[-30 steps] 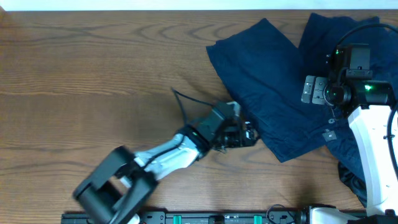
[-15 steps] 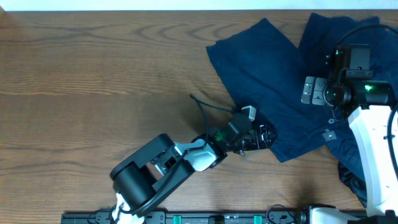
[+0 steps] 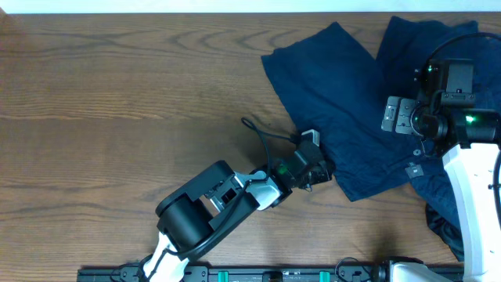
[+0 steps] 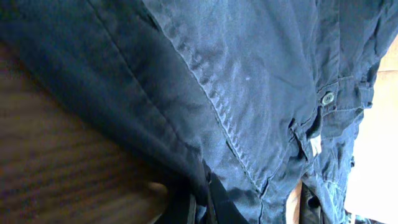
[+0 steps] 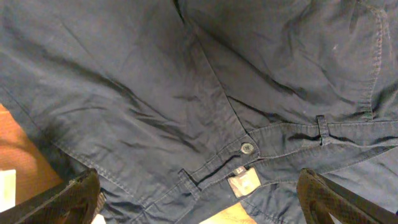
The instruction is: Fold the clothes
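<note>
Over on the right side of the table (image 3: 117, 94), the shorts (image 3: 337, 102) lie spread out and creased. Two wide legs fan toward the far edge, and the waistband sits nearer the robot. The left gripper (image 3: 319, 168) is right at the near-left hem, its arm stretched low across the wood. From the left wrist, that gripper (image 4: 200, 205) shows only at the very bottom. Its jaws are drawn tight together and the dark hem runs straight down into them, so it looks clamped on the shorts. Cloth lifts off the wood grain just beside it.

Across the way, the right gripper (image 3: 398, 115) hangs over the right part of the shorts. Whether it touches the fabric is hard to say. Its jaws are spread wide, with the fingertips (image 5: 71, 199) down in opposite bottom corners of the right wrist view and nothing pinched between them. Under it lies the waistband, with a button (image 5: 247, 147) and a pale label (image 5: 244, 183) just below that.
</note>
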{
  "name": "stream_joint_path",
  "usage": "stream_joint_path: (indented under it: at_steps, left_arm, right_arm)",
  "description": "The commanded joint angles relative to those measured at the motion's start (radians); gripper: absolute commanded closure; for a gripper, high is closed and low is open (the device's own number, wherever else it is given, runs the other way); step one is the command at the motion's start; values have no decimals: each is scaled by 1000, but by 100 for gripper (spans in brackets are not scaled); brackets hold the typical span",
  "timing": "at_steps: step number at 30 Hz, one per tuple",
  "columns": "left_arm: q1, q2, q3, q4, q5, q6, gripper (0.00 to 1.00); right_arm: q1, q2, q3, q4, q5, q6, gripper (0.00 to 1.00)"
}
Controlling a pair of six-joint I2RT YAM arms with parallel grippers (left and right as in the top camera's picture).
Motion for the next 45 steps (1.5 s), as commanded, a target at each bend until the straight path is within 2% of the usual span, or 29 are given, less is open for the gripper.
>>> stream_joint_path:
  at_steps: [1,4,7,11,14,18,19,20,21,23,24,28,31,34,38,41,42,45]
  left_arm:
    - [55,-16,1,-122,35,66,94]
    - [119,-92,1,-359,63,157,94]
    - [238,-225,1,-659,45,353,94]
    - [434,-383,1,-884,-50,579,94]
    - [618,-471,1,-910,-90,718,94]
    - [881,-510,3,-851,-95,759,94]
    - [936,-510,4,-849,-95,739,87]
    - [994,-509,3,-855,-89,708,63]
    - [1031,-509,3,-866,-64,687,47]
    - [1104,-509,3,-901,106,673,8]
    - [1126,-509,3,-932,212,673,2]
    - [1118,-509,3,-1134,438,672,2]
    - [1051,-509,-7,-1293,456,673,2]
    - [945,-509,-40,-1337,456,671,2]
    - [793,-509,-92,-1291,456,544,2]
    - [679,-509,-143,-1160,444,423,1]
    - [651,-509,-157,-1121,435,389,5]
    - [536,-508,-206,-984,366,229,26]
  right_arm:
    - [-8,-12,4,-2,0,8,1]
    - [-8,-12,4,-2,1,7,1]
    - [-8,-12,4,-2,1,7,1]
    - [-11,-12,4,-3,0,7,1]
    - [-12,-12,4,-4,0,7,1]
    - [-12,-12,4,-3,0,7,1]
    - [-12,-12,4,-4,0,7,1]
    - [-12,-12,4,-5,0,7,1]
    - [-12,-12,4,-5,0,7,1]
    - [-12,-11,4,-5,0,7,1]
    - [-12,-11,4,-5,0,7,1]
    - [-12,-11,4,-5,0,7,1]
    - [-12,-11,4,-5,0,7,1]
    - [-12,-11,4,-5,0,7,1]
    - [-12,-11,4,-6,0,7,1]
    - [-12,-11,4,-6,0,7,1]
    - [-12,-11,4,-6,0,7,1]
    - [-12,-11,4,-6,0,7,1]
